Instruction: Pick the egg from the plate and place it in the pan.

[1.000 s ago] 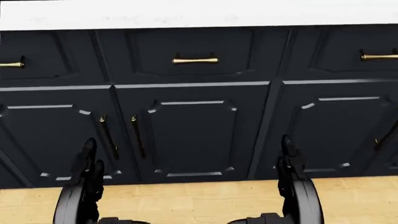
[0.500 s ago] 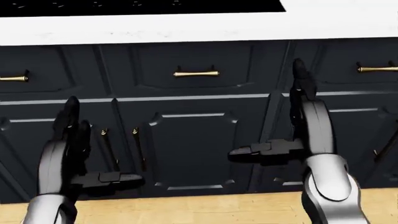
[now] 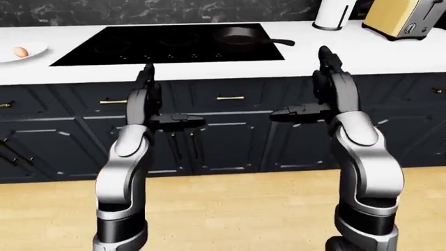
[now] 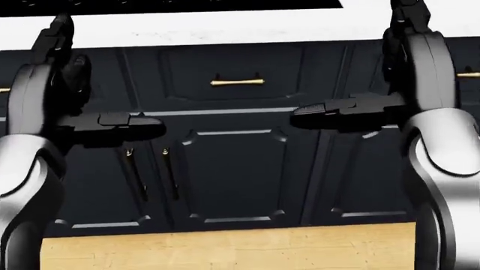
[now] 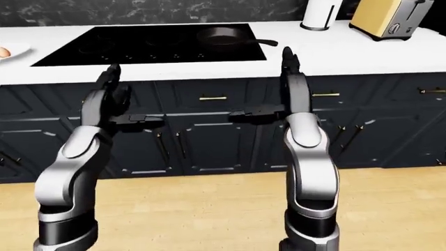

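The stove (image 3: pixel 167 44) sits black in the white counter (image 3: pixel 362 52), and everything else places off it. The pan (image 3: pixel 240 36) rests on the stove's right part, handle pointing right. Well to the stove's left, the egg (image 3: pixel 21 51) lies on a white plate (image 3: pixel 33 51) at the counter's edge. Right of the stove stand a white jar (image 3: pixel 333 13) and a yellow toaster (image 3: pixel 404 18). Below the stove run dark cabinets (image 3: pixel 230 130) with brass handles, above a wooden floor (image 3: pixel 230 209). Both arms are raised before the cabinets: the left hand (image 3: pixel 150 102) and right hand (image 3: pixel 324 89) have fingers released and straight, thumbs pointing inward, holding nothing.
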`<state>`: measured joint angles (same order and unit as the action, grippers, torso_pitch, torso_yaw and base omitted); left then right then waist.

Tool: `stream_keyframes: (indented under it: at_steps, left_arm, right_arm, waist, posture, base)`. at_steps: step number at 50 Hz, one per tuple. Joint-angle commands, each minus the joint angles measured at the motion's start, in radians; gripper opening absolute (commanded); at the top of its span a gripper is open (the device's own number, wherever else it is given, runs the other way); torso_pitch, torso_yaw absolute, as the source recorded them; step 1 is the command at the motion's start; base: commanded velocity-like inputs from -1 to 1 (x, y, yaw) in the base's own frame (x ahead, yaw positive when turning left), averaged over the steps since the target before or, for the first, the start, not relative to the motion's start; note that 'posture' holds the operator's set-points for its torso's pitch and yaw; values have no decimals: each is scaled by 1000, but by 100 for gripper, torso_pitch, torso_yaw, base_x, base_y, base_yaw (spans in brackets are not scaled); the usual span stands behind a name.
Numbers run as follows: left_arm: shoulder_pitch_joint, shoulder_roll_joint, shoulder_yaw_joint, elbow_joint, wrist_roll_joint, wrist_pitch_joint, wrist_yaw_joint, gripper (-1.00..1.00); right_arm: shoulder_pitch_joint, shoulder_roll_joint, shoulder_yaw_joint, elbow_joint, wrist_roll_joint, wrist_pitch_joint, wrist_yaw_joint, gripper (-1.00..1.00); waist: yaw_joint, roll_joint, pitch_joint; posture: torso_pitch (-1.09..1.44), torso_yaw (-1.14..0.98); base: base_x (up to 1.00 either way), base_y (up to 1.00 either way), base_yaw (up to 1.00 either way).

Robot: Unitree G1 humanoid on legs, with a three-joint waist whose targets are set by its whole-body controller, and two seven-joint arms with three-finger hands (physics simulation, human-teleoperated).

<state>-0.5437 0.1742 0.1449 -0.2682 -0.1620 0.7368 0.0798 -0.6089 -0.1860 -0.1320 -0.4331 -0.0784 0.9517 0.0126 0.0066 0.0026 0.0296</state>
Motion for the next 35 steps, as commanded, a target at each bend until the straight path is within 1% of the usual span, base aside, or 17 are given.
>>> stream_keyframes:
  at_steps: [1,3,6,10,15,19,20,21,22,23,25,26,29,31,32,34,35]
  left_arm:
    - [-34,11,5,-24,-4,-15,2,100]
    - [-50,20,12,-22,-9,-1,4,100]
    - [-87,33,17,-37,-15,44,19,100]
    - [-110,45,34,-97,-44,105,34,100]
    - [-135,69,60,-149,-84,159,59,100]
    - [-138,82,63,-156,-103,163,72,100]
    - [-139,78,70,-164,-119,174,77,100]
    - [-142,82,70,-172,-127,182,83,100]
    - [-143,84,71,-174,-133,183,86,100]
    - [-143,87,72,-176,-138,184,89,100]
    - [-145,94,77,-182,-150,190,97,100]
    - [-147,97,78,-188,-156,194,101,100]
    - [-148,100,76,-198,-167,203,109,100]
    - [-149,102,76,-201,-174,206,113,100]
    - [-149,103,76,-201,-176,206,115,100]
    - [-149,106,76,-202,-178,207,118,100]
    - [-149,107,75,-203,-179,208,119,100]
  right_arm:
    - [-57,-14,-5,-29,6,-8,-9,100]
    - [-78,-18,-19,-24,25,-2,-17,100]
    - [-92,-35,-9,-33,35,19,-24,100]
    - [-102,-46,-42,-79,68,59,-32,100]
    - [-126,-74,-49,-124,95,118,-43,100]
    - [-133,-74,-44,-134,106,128,-52,100]
    - [-136,-74,-42,-137,107,133,-56,100]
    - [-143,-73,-43,-143,113,142,-58,100]
    - [-146,-73,-45,-147,116,147,-61,100]
    - [-142,-73,-44,-146,118,142,-62,100]
    - [-142,-71,-41,-149,125,144,-64,100]
    - [-141,-72,-39,-148,126,141,-64,100]
    - [-138,-72,-39,-147,130,138,-65,100]
    - [-134,-71,-36,-140,131,129,-67,100]
    - [-134,-70,-34,-139,131,127,-68,100]
    - [-137,-72,-35,-144,132,133,-67,100]
    - [-137,-72,-36,-144,133,134,-67,100]
  waist:
    - [1,-2,-23]
    - [1,-2,-22]
    - [-1,-3,-23]
    - [-1,-6,-21]
    - [1,-6,-17]
    - [0,-4,-14]
    - [-3,2,-37]
    - [-6,-4,-34]
    - [-8,-34,-23]
    - [-7,-53,-30]
    - [-12,-57,-42]
    - [-12,-53,-40]
    - [-18,-17,-22]
    - [-22,16,-13]
    - [-24,42,-15]
    - [-20,135,-39]
    - [-19,62,-16]
  posture:
    - [0,0]
    - [0,0]
    - [0,0]
    - [0,0]
    - [0,0]
    - [0,0]
    - [0,0]
    - [0,0]
    - [0,0]
    - [0,0]
    - [0,0]
    - [0,0]
    - [0,0]
    - [0,0]
    - [0,0]
    - [0,0]
    - [0,0]
  base:
    - [0,0,0]
    - [0,0,0]
    - [0,0,0]
    - [0,0,0]
    - [0,0,0]
    - [0,0,0]
    - [0,11,0]
    - [0,60,0]
    - [0,66,0]
    - [0,63,0]
    - [0,59,0]
    - [0,52,0]
    - [0,48,0]
    - [0,46,0]
    - [0,45,0]
    - [0,46,0]
    - [0,45,0]
